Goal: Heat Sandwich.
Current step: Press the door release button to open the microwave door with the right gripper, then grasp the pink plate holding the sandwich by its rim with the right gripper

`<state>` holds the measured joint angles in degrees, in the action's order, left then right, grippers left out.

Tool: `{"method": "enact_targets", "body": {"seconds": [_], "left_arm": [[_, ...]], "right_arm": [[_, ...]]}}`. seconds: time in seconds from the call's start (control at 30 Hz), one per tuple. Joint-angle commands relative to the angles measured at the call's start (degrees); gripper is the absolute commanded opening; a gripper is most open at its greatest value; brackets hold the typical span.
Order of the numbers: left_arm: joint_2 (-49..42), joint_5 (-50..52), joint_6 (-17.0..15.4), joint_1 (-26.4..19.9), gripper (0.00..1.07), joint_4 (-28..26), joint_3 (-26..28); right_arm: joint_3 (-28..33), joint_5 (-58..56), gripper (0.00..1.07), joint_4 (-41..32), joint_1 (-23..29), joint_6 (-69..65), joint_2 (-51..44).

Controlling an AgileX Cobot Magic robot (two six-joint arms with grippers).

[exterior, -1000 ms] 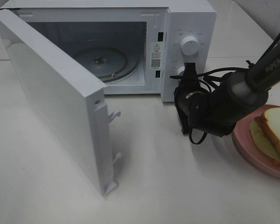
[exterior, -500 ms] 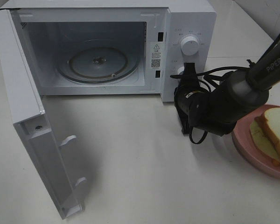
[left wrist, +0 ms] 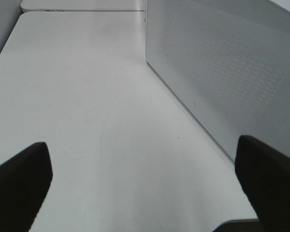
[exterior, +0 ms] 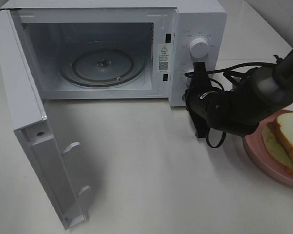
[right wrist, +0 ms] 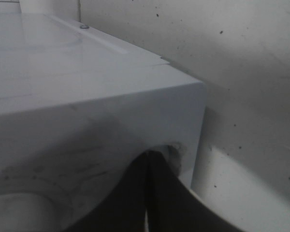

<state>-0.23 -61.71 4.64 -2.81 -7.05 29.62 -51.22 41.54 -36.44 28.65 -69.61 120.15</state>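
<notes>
The sandwich, white bread with a tan crust, lies on a pink plate at the right edge of the exterior view. My right gripper is shut and empty, its tips against the microwave's control panel at the round button below the knob. In the right wrist view its closed fingers touch the white front of the microwave. My left gripper is open and empty over bare table. It is out of the exterior view.
The microwave door stands swung wide to the left, showing the glass turntable inside. In the left wrist view the microwave's perforated door runs beside the white table. The right arm's cables loop beside the panel.
The microwave door has swung from half open to fully open on the left. The right arm's wrist has shifted slightly up and to the right, gripper still at the panel.
</notes>
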Motion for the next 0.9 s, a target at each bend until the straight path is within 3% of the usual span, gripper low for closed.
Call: {"method": "enact_targets", "body": {"seconds": [0.03,0.5,0.63,0.9], "left_arm": [[-1.1,0.6,-0.3,-0.3,0.98,-0.3,-0.1],[-1.1,0.6,-0.3,-0.3,0.98,-0.3,-0.1],[-1.1,0.6,-0.3,-0.3,0.98,-0.3,-0.1],[-1.1,0.6,-0.3,-0.3,0.98,-0.3,-0.1]], "right_arm": [[1.9,4.8,0.00,0.5,-1.1,0.8,-3.4],[12.3,-4.7,0.00,6.1,-1.1,0.9,-10.7],[13.7,-8.0,0.00,6.8,-1.1,0.9,-13.3],[14.7,-20.2,0.01,15.6,-1.2,5.2,-19.4]]}}
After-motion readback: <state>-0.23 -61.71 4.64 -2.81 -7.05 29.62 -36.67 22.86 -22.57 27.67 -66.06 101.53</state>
